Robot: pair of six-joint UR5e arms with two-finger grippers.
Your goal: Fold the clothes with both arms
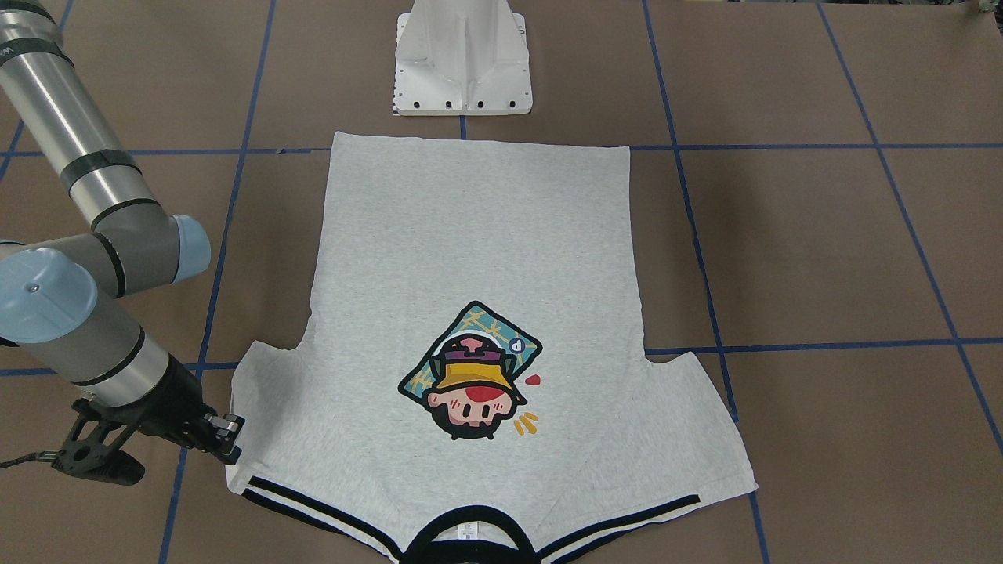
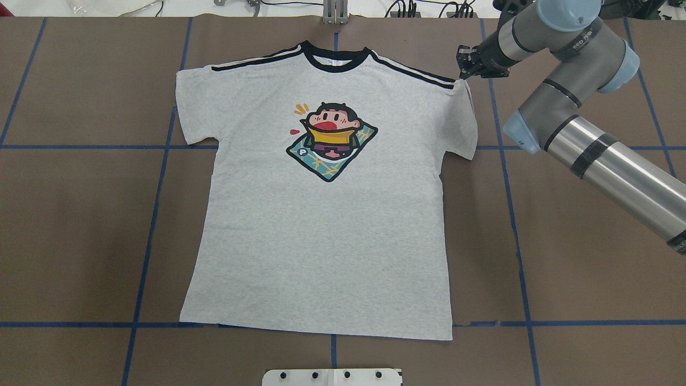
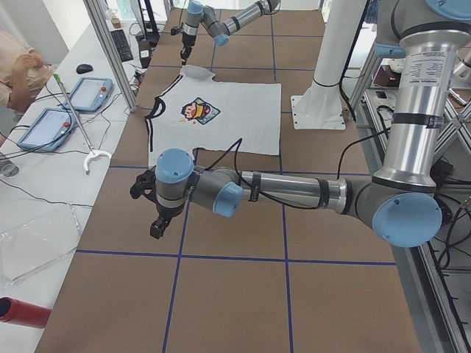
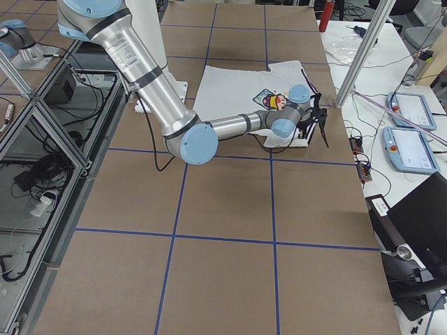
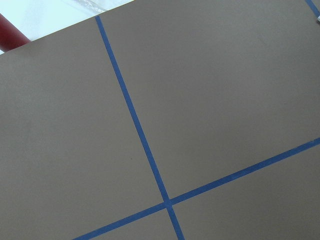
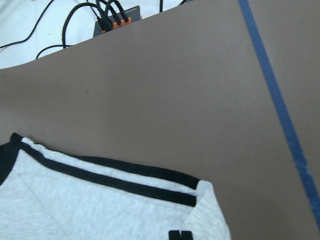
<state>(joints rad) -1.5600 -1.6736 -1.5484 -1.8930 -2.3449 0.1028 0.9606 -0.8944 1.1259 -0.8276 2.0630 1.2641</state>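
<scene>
T-shirt (image 2: 321,225) is spread flat in the middle of the table (image 2: 589,268), collar by the far edge, ready to be folded. One shoulder corner seems pinched in the narrow jaws of the right gripper (image 2: 463,76), so it can be lifted. The left gripper (image 3: 156,229) is above bare table, but whether its jaws are open or closed cannot be told.

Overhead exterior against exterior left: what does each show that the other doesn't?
Only the overhead shows the shirt squarely, print up, collar away from the robot. Only exterior left shows the left arm, with the left gripper above bare table clear of the shirt, plus a desk with two tablets and a person's arm. Both show the shirt lying flat, the right gripper at its shoulder corner, and the white pedestal.
</scene>
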